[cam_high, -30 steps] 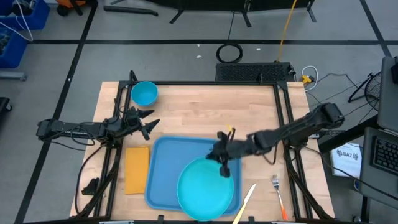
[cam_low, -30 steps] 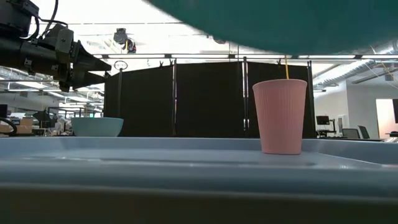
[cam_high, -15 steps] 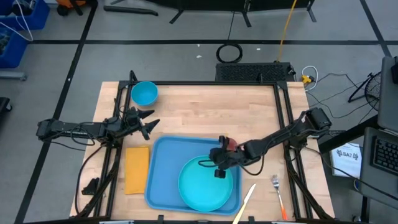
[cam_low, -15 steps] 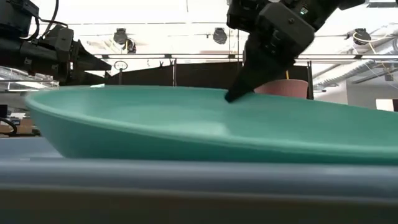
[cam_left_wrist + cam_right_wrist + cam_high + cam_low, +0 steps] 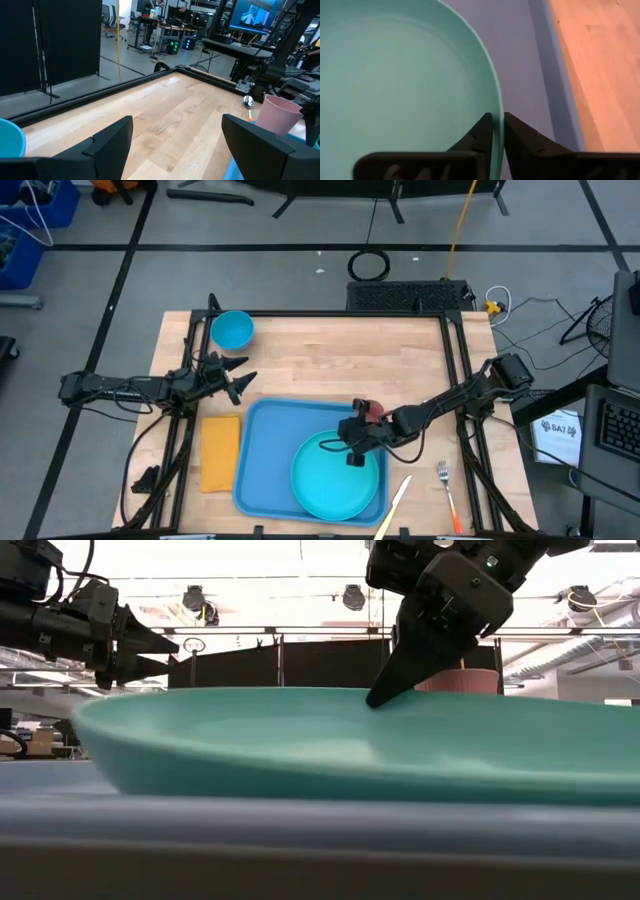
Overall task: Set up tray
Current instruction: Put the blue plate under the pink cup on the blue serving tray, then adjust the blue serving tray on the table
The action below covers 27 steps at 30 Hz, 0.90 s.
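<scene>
Since a second ago the round turquoise plastic plate (image 5: 338,477) is down from mid-air onto the large flat blue plastic tray with the raised rim (image 5: 262,442), and over the last half second it is sliding a touch toward the tray's right side. We are starting to release the plate's far rim with the right gripper (image 5: 351,447); in the right wrist view its two dark fingers (image 5: 479,134) are opening slightly on either side of the rim edge, one inside and one outside. The tray is lying in the near middle of the light wooden table (image 5: 330,360), long axis running left-right, and the plate is filling its right half, with its edge close to the tray's right and near rims. So the key relation: the gripper is sitting at the plate's far edge, with the pale pink ribbed paper cup (image 5: 372,412) just beyond it, near enough that we judge a straight-up retreat safer than a pull-back. The left gripper (image 5: 236,378) is waiting wide apart above bare wood left of the tray's far corner, holding nothing. The orange-yellow rectangular napkin (image 5: 221,451) is lying just left of the tray, nearer the left arm. The small blue bowl (image 5: 232,330) is also on the left side. The fork with the orange handle (image 5: 446,491) and the pale knife (image 5: 394,507) are lying right of the tray, nearer the right arm.
</scene>
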Each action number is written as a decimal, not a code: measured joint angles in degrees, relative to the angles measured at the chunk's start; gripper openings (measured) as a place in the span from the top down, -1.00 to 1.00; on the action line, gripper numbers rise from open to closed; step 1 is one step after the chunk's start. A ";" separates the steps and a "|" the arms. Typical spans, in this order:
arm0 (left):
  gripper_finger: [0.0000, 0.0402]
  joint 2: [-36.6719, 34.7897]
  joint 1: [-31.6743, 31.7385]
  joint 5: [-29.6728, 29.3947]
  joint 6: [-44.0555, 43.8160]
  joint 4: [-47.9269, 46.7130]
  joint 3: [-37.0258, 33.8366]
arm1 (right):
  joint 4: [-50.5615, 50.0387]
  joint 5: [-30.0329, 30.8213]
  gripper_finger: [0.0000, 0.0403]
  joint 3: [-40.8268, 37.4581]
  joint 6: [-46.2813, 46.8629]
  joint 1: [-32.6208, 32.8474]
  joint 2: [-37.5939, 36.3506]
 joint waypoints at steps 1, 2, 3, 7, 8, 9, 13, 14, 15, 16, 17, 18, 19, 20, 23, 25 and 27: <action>-0.54 0.01 0.01 0.01 0.00 -0.08 0.00 | 0.15 -0.01 0.75 -0.01 -0.01 0.00 0.01; -0.55 0.00 0.00 0.02 0.00 -0.13 0.00 | 0.18 -0.01 0.71 -0.02 -0.01 0.01 0.01; -0.54 0.00 0.02 0.02 0.00 -0.22 0.00 | 0.26 -0.06 0.68 -0.02 -0.01 0.02 0.01; -0.54 0.01 0.02 0.02 0.00 -0.53 0.00 | 0.58 -0.08 0.55 -0.02 0.07 0.02 0.01; -0.55 0.00 0.02 0.03 -0.01 -0.52 0.00 | 0.58 -0.08 0.52 -0.02 0.08 0.02 0.01; -0.54 0.02 0.00 0.04 -0.01 -0.52 0.00 | 0.59 -0.08 0.50 -0.02 0.10 0.02 0.01; -0.54 0.02 0.02 0.04 -0.02 -0.52 0.00 | 0.82 -0.08 0.41 -0.02 -0.21 0.02 0.01; -0.55 0.00 0.02 0.03 -0.01 -0.50 0.00 | 1.32 -0.08 0.39 -0.02 -1.00 0.02 0.01; -0.54 0.02 0.01 0.04 -0.01 -0.50 0.00 | 2.33 -0.14 0.38 -0.02 -1.82 0.06 0.01; -0.54 0.01 0.01 0.04 -0.02 -0.51 0.00 | 3.74 -0.38 0.37 -0.02 -2.62 0.33 -0.15; -0.54 0.00 0.00 0.04 -0.01 -0.50 0.00 | 5.24 -1.66 0.37 -0.02 -3.48 0.61 -0.54; -0.55 0.00 0.00 0.04 -0.02 -0.52 0.00 | 6.84 -3.37 0.38 -0.04 -4.45 0.94 -0.89; -0.54 0.00 0.02 0.04 -0.02 -0.52 0.00 | 8.35 -5.04 0.39 0.09 -5.46 1.41 -1.25; -0.54 0.02 0.02 0.04 -0.02 -0.54 0.00 | 8.53 -5.91 0.42 0.37 -6.41 1.98 -1.64; -0.54 0.01 0.02 0.02 -0.01 -0.74 0.00 | 4.51 -6.34 0.62 1.41 -7.31 3.34 -1.89; -0.54 0.02 0.02 -0.10 -0.02 -0.95 -0.02 | -0.30 -7.66 0.86 2.74 -6.91 3.82 -1.77; -0.54 0.02 0.02 -0.33 -0.02 -1.20 -0.02 | -4.03 -8.99 0.95 3.83 -5.54 4.55 -1.85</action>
